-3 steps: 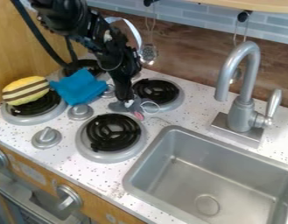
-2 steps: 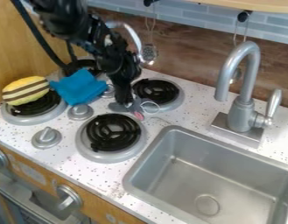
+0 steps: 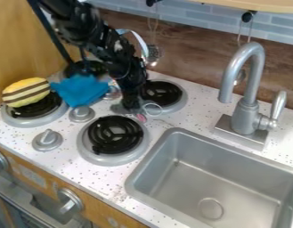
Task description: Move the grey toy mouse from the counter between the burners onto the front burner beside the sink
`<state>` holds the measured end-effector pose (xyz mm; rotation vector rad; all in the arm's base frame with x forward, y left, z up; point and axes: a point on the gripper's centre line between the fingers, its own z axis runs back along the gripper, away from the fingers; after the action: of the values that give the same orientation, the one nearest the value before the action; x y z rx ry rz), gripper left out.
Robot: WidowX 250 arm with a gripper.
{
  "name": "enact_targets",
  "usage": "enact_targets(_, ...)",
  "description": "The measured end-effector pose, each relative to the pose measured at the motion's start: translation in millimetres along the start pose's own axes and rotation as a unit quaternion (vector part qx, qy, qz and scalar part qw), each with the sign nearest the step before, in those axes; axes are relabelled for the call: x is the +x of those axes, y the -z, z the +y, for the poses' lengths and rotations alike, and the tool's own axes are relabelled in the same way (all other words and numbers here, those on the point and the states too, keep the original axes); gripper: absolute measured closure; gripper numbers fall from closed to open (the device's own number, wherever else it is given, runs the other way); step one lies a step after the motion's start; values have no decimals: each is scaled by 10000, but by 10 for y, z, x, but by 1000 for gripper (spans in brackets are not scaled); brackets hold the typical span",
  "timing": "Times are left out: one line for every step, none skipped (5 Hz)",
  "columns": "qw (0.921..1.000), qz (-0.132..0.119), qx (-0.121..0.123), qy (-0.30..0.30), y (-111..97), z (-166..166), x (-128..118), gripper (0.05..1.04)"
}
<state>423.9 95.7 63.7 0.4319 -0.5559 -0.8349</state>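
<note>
The black gripper (image 3: pixel 130 106) hangs down between the burners near the middle of the stove top, right over a small grey toy (image 3: pixel 117 108) and partly covering it. The toy has a pink part near its lower right and a thin pale string looped beside the right rear burner. Whether the toy is held cannot be told. Left of the gripper, a crumpled blue cloth (image 3: pixel 80 90) lies between the left burners. A yellow plush with brown and white stripes (image 3: pixel 25 92) rests on the left front burner.
A black coil burner (image 3: pixel 115 135) sits just below the gripper, with another (image 3: pixel 161 92) to its right. Grey knobs (image 3: pixel 47 139) stand on the speckled counter. The metal sink (image 3: pixel 211 178) and tall faucet (image 3: pixel 246 98) are at the right. Utensils hang along the back wall.
The arm has shifted slightly right, and the gripper has moved a little lower over the grey toy. The cloth and the striped plush have stayed where they were.
</note>
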Motion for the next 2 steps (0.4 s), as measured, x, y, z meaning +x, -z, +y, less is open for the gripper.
enact_targets(9998,-181,43,-42,130,100,31,82)
enact_targets(9998,-150,62,-62,282,179,56,82)
